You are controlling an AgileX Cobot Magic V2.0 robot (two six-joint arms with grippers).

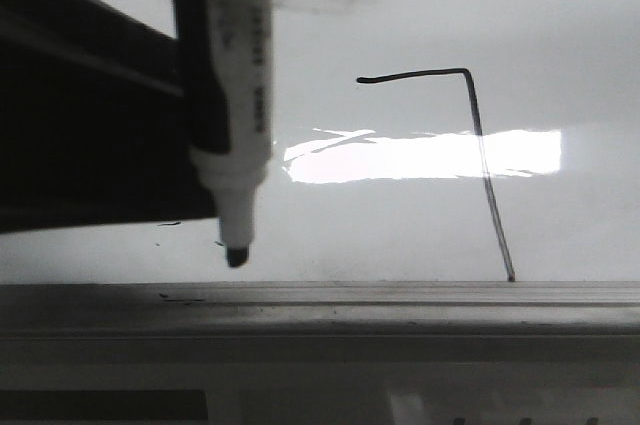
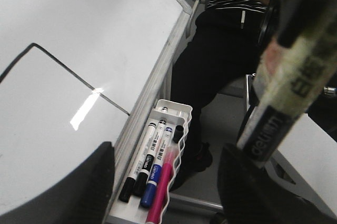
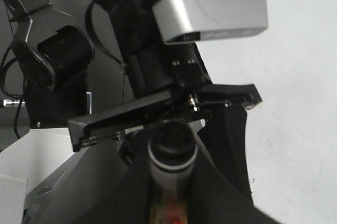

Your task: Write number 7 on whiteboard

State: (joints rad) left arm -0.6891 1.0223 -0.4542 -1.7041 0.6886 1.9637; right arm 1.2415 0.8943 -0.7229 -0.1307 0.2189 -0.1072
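The number 7 (image 1: pixel 478 125) is drawn in thin black line on the whiteboard (image 1: pixel 560 35), its downstroke ending at the grey ledge (image 1: pixel 400 295). The same line (image 2: pixel 68 71) crosses the whiteboard (image 2: pixel 95 13) in the left wrist view. A white uncapped marker (image 1: pixel 235 95) hangs tip down, left of the figure and close to the camera. My right gripper (image 3: pixel 172 182) is shut on this marker (image 3: pixel 172 153), seen end-on. My left gripper (image 2: pixel 163 197) is open with nothing between its fingers. The marker (image 2: pixel 287 87) passes beside its one finger (image 2: pixel 253 192).
A white tray (image 2: pixel 181 112) holding several markers hangs at the board's lower edge. A seated person in dark clothes (image 2: pixel 226 45) is beyond the board. My left arm's dark body (image 1: pixel 80 125) fills the front view's left side, and its silver camera (image 3: pixel 210 13) faces the right wrist.
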